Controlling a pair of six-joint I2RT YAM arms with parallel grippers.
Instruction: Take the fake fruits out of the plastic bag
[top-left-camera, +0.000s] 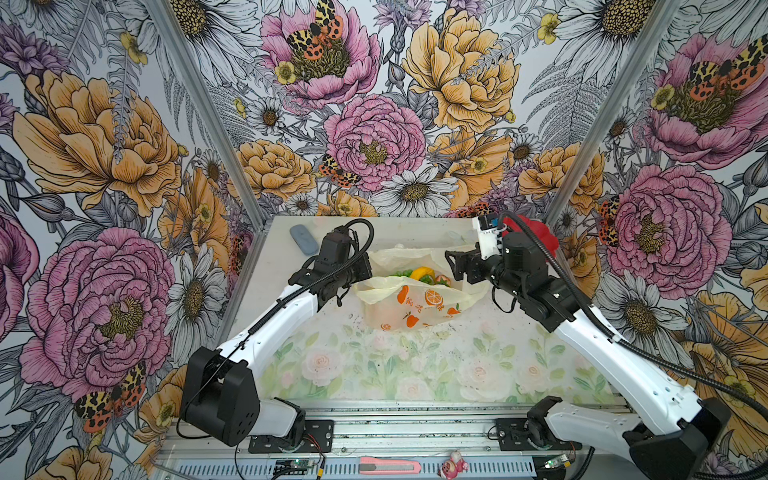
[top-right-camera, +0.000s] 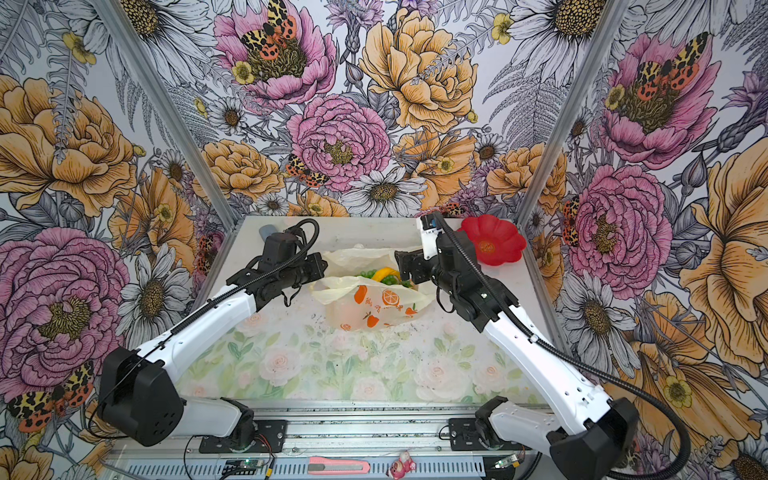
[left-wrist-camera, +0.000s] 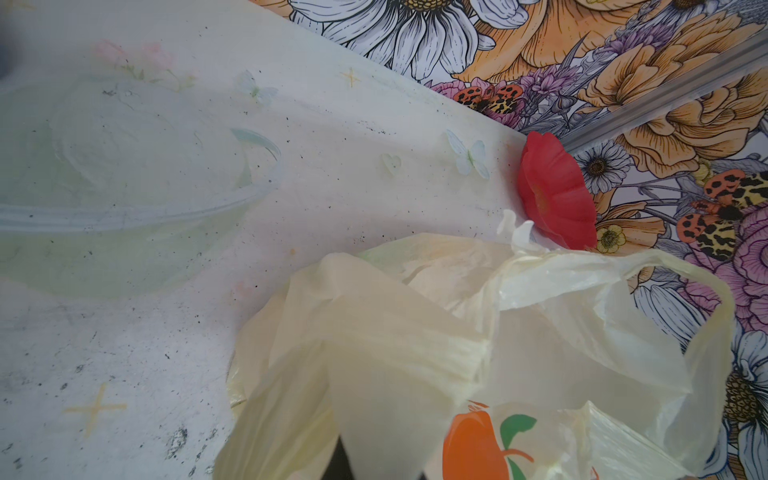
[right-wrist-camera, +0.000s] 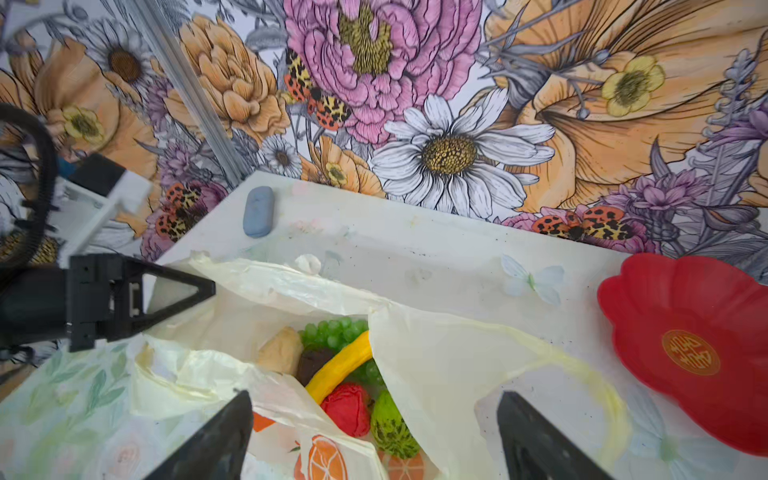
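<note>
The fake fruits lie inside the plastic bag (top-left-camera: 415, 307), in the middle of the table (top-left-camera: 415, 374). Through the bag's open mouth, the right wrist view shows a yellow banana (right-wrist-camera: 340, 368), a green grape bunch (right-wrist-camera: 332, 332), a red piece (right-wrist-camera: 347, 409), a green piece (right-wrist-camera: 390, 428), a cream piece (right-wrist-camera: 280, 351) and a dark brown piece (right-wrist-camera: 313, 361). The left gripper (right-wrist-camera: 210, 287) is closed on the bag's rim at its left side. The right gripper (right-wrist-camera: 374, 436) hangs over the mouth with its jaws spread wide and holds nothing. A red flower-shaped plate (top-right-camera: 492, 239) sits in the far right corner and a blue-grey oblong block (top-left-camera: 303, 239) in the far left one.
</note>
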